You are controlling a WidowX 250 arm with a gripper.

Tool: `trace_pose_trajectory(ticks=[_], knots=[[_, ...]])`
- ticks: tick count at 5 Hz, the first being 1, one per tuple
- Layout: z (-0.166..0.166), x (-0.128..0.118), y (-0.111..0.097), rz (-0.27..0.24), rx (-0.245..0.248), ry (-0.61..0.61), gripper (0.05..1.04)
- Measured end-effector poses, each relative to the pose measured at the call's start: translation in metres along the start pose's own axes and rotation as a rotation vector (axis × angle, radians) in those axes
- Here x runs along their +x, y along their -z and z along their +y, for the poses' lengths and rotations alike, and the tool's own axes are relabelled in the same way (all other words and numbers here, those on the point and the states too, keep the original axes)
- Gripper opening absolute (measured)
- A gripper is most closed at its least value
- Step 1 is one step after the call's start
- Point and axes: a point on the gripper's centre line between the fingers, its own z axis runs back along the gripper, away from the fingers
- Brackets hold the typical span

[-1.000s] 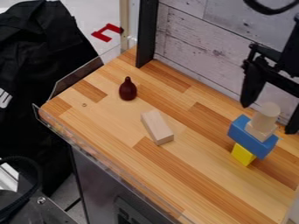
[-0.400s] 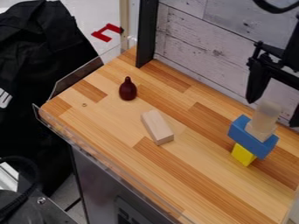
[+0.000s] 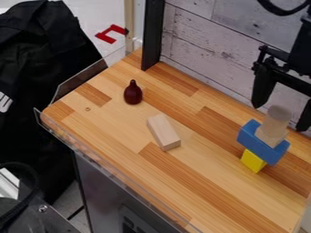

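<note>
Two black fingers (image 3: 263,86) of mine hang wide apart, gripping nothing, at right in the camera view, near the far side of a wooden desk (image 3: 213,186). The view's right edge cuts off my arm (image 3: 302,57) and trims one finger. Nearest stands a stack: a yellow block (image 3: 252,161) at the bottom, its upper part hidden by a blue block (image 3: 261,142), and a pale wooden piece (image 3: 273,127) on top, seen between my fingers; whether they touch it, I cannot tell. Mid-desk lies a loose pale block (image 3: 163,132); beyond it, a dark red, pear-shaped object (image 3: 133,93) stands upright. Whitewashed boards (image 3: 209,45) rise behind, beside a black post (image 3: 152,36). At left, black cloth (image 3: 45,54) runs out of frame.
</note>
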Motion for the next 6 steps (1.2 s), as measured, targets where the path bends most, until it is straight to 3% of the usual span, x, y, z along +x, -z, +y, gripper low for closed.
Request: trace_pose_trajectory(ticks=[5,6], knots=[[0.006,0.011,0.021,0.052,-0.049,-0.009,0.967],[0.008,0.013,0.020,0.044,-0.062,-0.019,0.661]])
